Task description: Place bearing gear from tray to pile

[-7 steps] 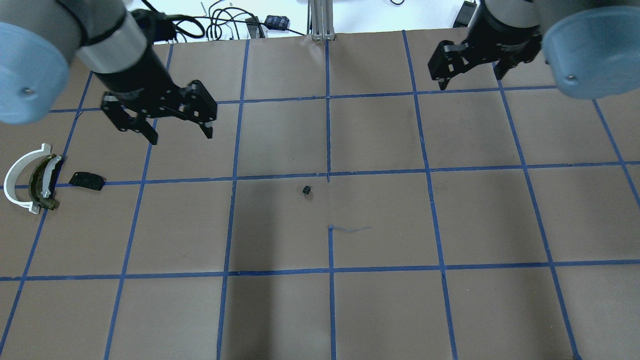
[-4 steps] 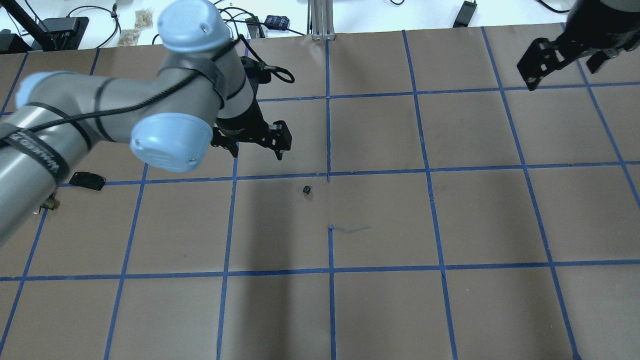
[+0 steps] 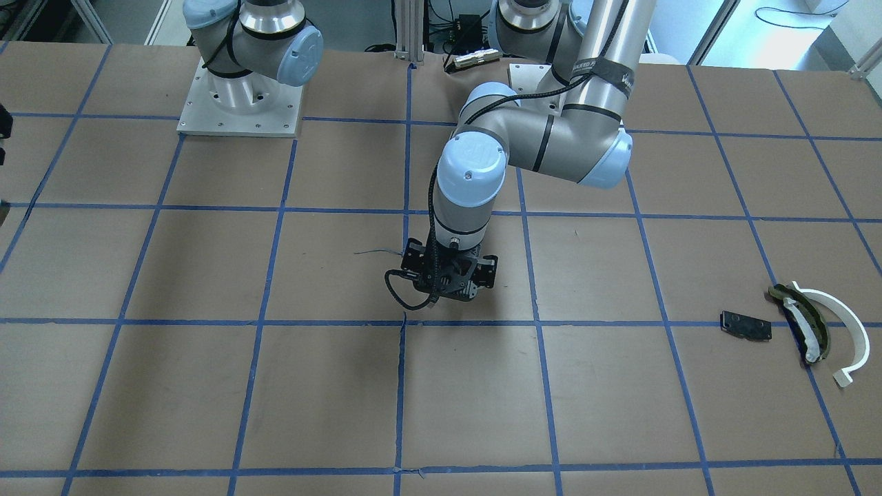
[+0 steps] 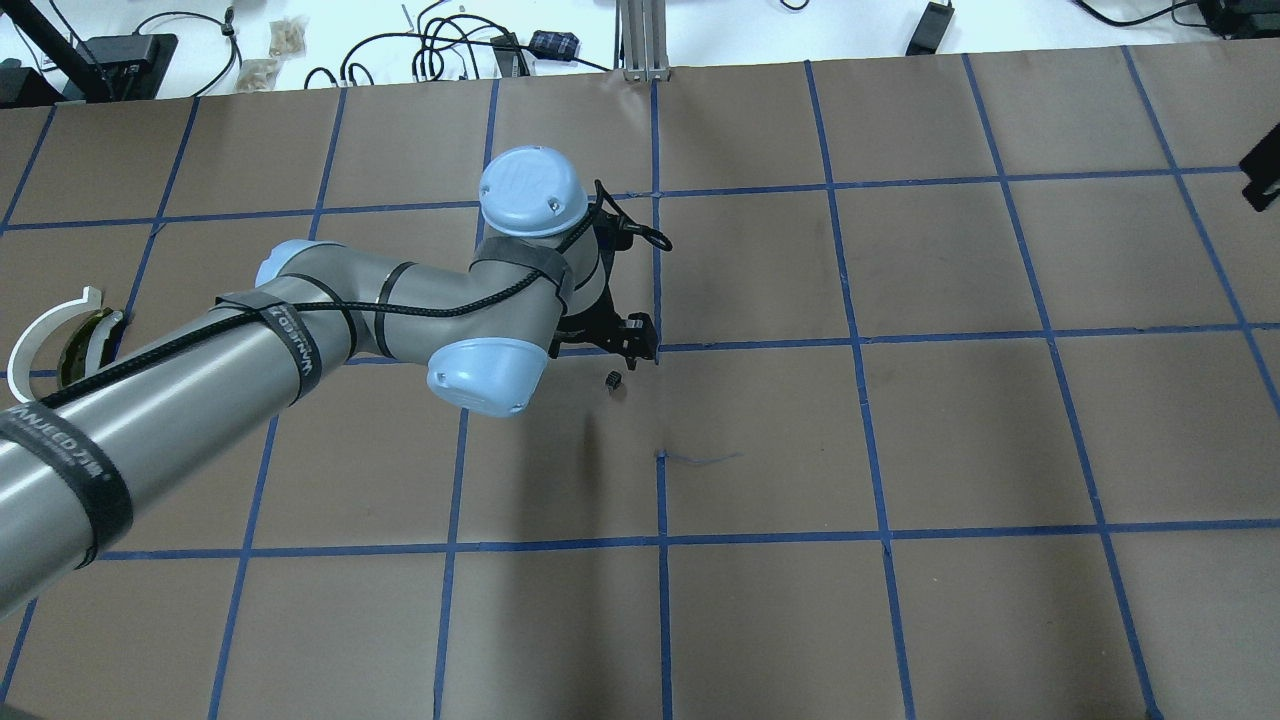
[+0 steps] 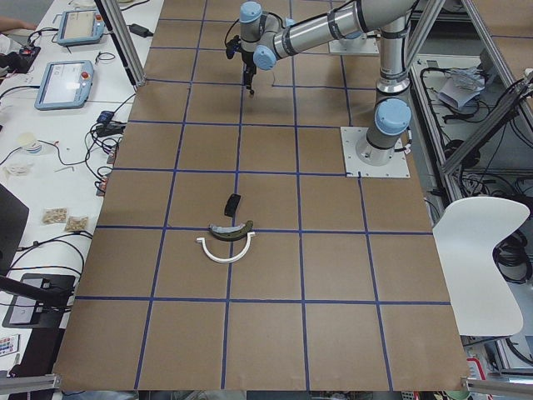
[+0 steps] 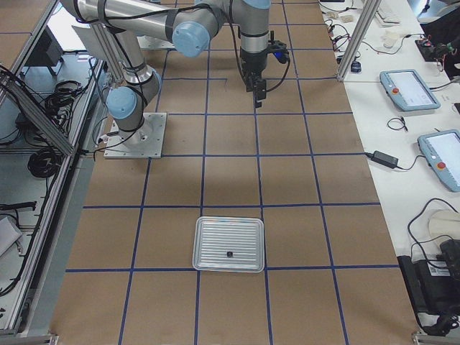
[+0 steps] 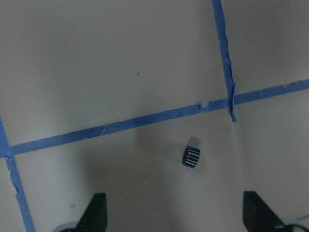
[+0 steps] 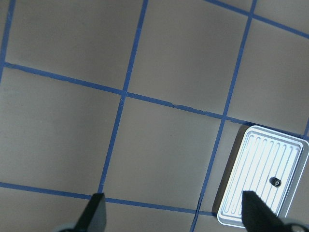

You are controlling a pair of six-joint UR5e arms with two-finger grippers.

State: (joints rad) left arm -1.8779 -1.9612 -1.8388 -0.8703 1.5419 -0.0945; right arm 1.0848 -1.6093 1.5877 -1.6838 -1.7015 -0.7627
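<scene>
Near the tabletop's point(image 4: 900, 450) middle, my left gripper point(image 7: 176, 209) hovers spread over the bearing gear point(image 7: 191, 157); I judge it needs centring before a slow, straight descent, lest the gear roll.

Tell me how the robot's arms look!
The left arm and right arm are silver-grey tubes with pale blue caps. A black cable runs along the left one, under a black band with white lettering. The left gripper and right gripper are black.
</scene>
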